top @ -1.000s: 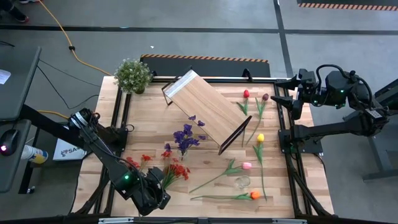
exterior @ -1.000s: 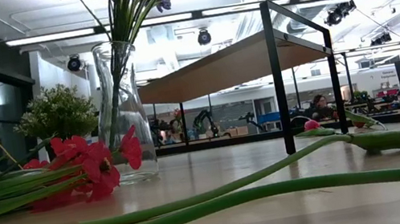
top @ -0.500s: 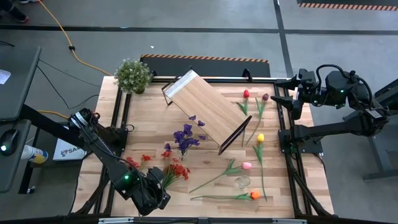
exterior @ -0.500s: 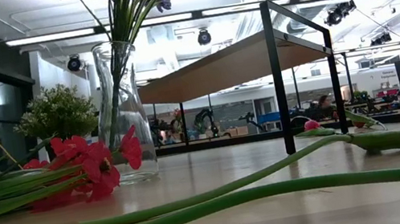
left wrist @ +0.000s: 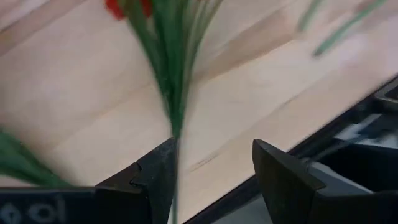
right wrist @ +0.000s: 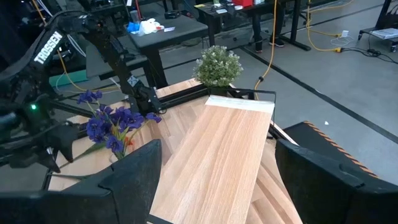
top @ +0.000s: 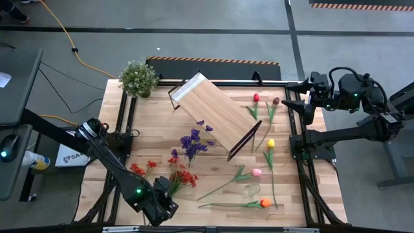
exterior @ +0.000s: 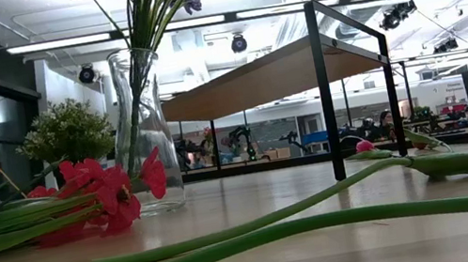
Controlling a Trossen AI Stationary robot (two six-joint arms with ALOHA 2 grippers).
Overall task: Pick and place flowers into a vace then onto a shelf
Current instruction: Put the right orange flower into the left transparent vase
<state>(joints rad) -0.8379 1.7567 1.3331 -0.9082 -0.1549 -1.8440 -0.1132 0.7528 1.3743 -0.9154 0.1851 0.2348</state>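
My left gripper [top: 160, 202] is open at the table's near edge, at the stem ends of a red small-blossom spray [top: 184, 176]. In the left wrist view the green stems [left wrist: 173, 93] run in between the open fingers of the left gripper [left wrist: 212, 149], close to one finger [left wrist: 158, 177]. A glass vase [exterior: 144, 132] holds purple sprigs [top: 192, 144] and stands on the table beside the shelf [top: 213, 113]. Tulips lie flat: red [top: 255, 98], maroon [top: 276, 101], yellow [top: 271, 143], pink [top: 257, 172], orange [top: 265, 202]. My right gripper [top: 294, 96] waits open over the table's right far edge. My left gripper has its open fingers on either side of the red spray's stem ends [left wrist: 176, 127], coming in low from the table's near edge, along the stems. One thin stem runs along a finger's inner face; I cannot tell whether it touches. The spray lies on the table.
The shelf stands slantwise on its black frame legs [exterior: 324, 87] in the table's middle. A bushy potted plant [top: 138, 77] sits at the far left corner. A second red spray [top: 141, 168] lies left of the first. A small clear thing [top: 251, 189] lies among the tulip stems.
My left arm has shifted a little toward the table's near edge and right, along the red spray's stems. The flowers, vase and shelf stay where they were.
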